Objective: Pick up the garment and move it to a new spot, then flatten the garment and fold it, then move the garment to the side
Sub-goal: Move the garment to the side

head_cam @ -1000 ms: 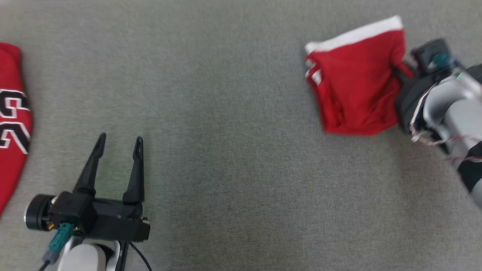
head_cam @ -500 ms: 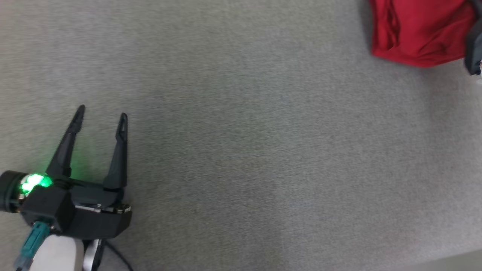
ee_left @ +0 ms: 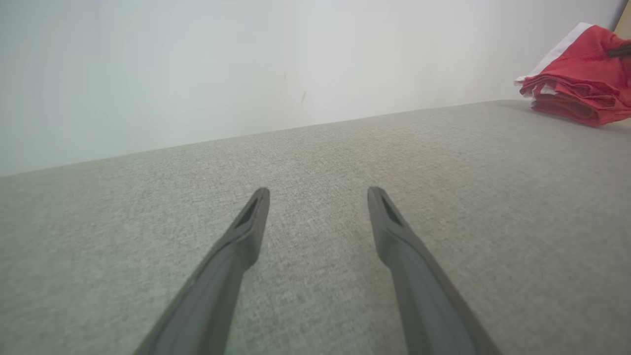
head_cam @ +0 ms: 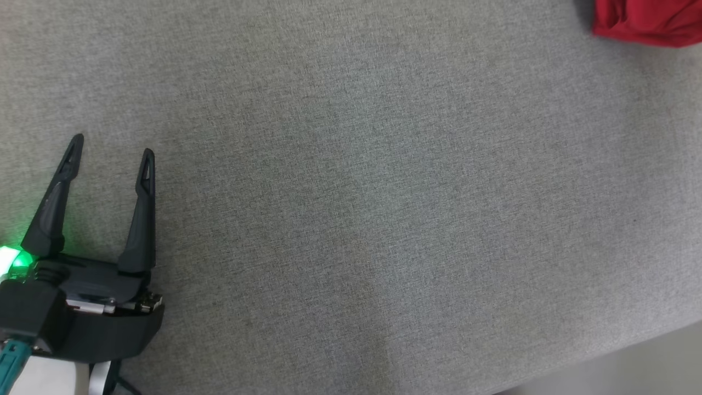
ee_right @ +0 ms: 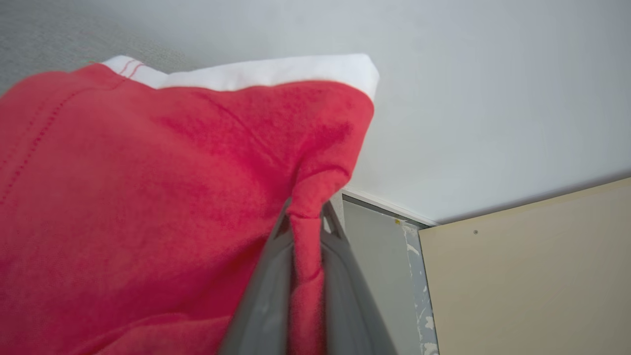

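Right pincer [ee_right: 306, 212] grasping a fold of the red garment [ee_right: 148, 197]; left pincer [head_cam: 112, 145] released, empty, over the grey fabric surface [head_cam: 384, 219].

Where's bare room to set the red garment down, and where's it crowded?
Free: the broad grey surface between the left gripper, jaws open at lower left, and the red garment at the far right corner, down to the near edge. Crowded: just that corner, where the right gripper pinches the garment, jaws shut.

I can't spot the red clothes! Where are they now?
The red garment is at the head view's top right corner, on the gray surface, pinched by the right end effector.
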Robot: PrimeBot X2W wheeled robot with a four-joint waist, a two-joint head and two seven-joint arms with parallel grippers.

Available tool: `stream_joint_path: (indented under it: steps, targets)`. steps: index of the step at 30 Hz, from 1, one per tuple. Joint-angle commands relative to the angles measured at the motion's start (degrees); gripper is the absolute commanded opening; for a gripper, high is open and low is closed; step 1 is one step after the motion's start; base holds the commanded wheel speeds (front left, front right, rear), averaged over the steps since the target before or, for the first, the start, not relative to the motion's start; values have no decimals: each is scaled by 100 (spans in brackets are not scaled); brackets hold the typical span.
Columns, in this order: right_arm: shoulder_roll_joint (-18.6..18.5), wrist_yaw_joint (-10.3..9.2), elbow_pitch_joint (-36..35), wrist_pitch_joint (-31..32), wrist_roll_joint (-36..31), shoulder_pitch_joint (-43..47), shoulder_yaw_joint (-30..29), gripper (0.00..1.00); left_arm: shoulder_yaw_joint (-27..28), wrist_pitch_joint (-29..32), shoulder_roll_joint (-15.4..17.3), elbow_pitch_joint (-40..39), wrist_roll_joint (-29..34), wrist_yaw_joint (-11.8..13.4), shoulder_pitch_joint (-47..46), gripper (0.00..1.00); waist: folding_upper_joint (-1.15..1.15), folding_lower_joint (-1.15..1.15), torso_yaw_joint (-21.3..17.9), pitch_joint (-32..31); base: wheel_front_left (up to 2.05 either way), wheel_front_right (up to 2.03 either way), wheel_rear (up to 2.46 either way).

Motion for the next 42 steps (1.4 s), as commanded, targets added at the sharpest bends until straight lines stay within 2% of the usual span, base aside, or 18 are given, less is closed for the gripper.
stream_joint_path:
  steps: [1,4,14,15,16,25,34,39,42]
  targets:
    - [3,-17,44,-51,-21,-83,31,0,-86,66,-31,205,-29,15,116,100,1,0,-7,59,0,0,0]
    - [-9,-18,65,-210,-279,-298,181,0,-52,96,15,169,-53,35,154,100,1,0,15,104,0,0,0]
    - [194,-17,548,-393,-425,-499,120,0,-38,107,32,141,-93,116,242,100,1,0,51,149,0,0,0]
    - [184,-18,591,-431,-477,-540,122,25,-41,105,34,147,-93,128,243,100,1,0,51,148,0,0,0]
    - [172,-18,631,-477,-521,-580,132,100,-51,105,32,149,-90,138,245,100,1,0,52,145,0,0,0]
    - [273,-18,962,-776,-666,-662,22,100,-103,21,-8,253,-151,179,246,100,1,0,100,-36,0,0,0]
    - [378,-17,1004,-1213,-361,-264,-433,100,-83,-223,-238,566,-289,294,435,100,1,0,311,-817,0,0,0]
    - [534,-17,688,-1302,-115,252,-807,100,-11,-317,-376,773,-408,348,624,100,1,0,438,-1371,0,0,0]
    - [625,-17,-41,-1305,-40,906,-1210,100,38,-340,-458,941,-479,376,810,100,1,0,517,-1762,0,0,0]
